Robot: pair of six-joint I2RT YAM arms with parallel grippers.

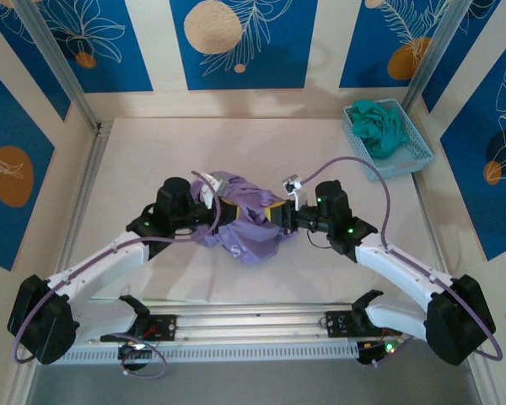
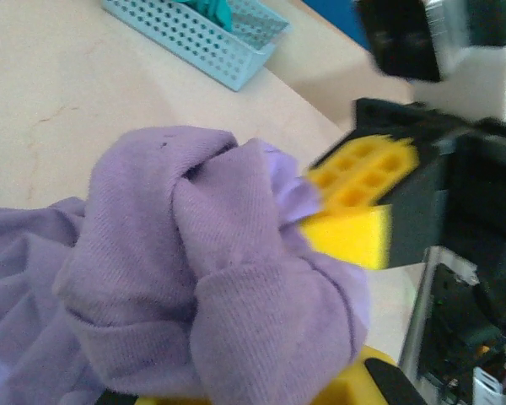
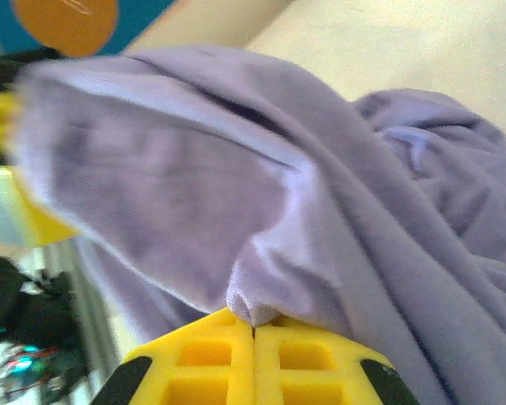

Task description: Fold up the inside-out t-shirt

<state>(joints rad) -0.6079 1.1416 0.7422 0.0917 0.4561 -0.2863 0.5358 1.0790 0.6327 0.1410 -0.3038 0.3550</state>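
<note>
The inside-out t-shirt [image 1: 244, 224], lavender and crumpled, lies bunched at the middle of the table between both arms. My left gripper [image 1: 222, 211] reaches into its left side and my right gripper [image 1: 276, 215] into its right. In the left wrist view a thick wad of the t-shirt [image 2: 194, 278] bulges out of my left gripper [image 2: 261, 384], which is shut on it, and the right gripper's yellow fingers [image 2: 358, 202] press into the cloth opposite. In the right wrist view my right gripper [image 3: 254, 325] is shut, its yellow fingertips pinching a small fold of the t-shirt [image 3: 320, 194].
A light blue perforated basket [image 1: 409, 152] stands at the back right and holds a teal-green garment [image 1: 378, 126]; the same basket [image 2: 194, 38] appears in the left wrist view. A metal rail [image 1: 253, 325] runs along the near edge between the arm bases.
</note>
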